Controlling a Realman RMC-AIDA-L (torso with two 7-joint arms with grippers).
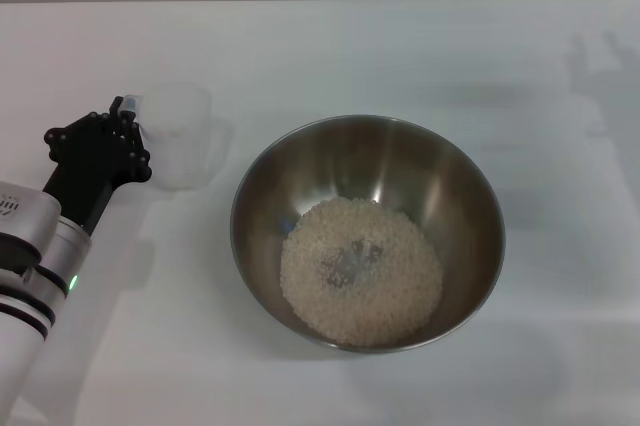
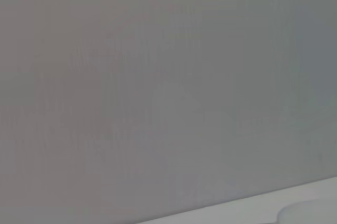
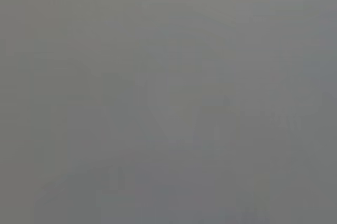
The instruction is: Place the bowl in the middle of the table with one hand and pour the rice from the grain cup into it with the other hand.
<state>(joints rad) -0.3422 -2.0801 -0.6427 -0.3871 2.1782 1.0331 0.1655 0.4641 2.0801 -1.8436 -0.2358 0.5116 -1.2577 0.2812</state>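
one left gripper (image 1: 128, 118) at grain cup (image 1: 178, 136) handle, grip unclear, rice (image 1: 360, 271) in bowl (image 1: 470, 196)

The head camera looked steeply down on the table (image 1: 400, 46) from close above. The left wrist camera faced blank grey, sharing only a table (image 2: 316, 197) edge. The right wrist camera showed uniform grey.

No legible text or markings, seemingly.
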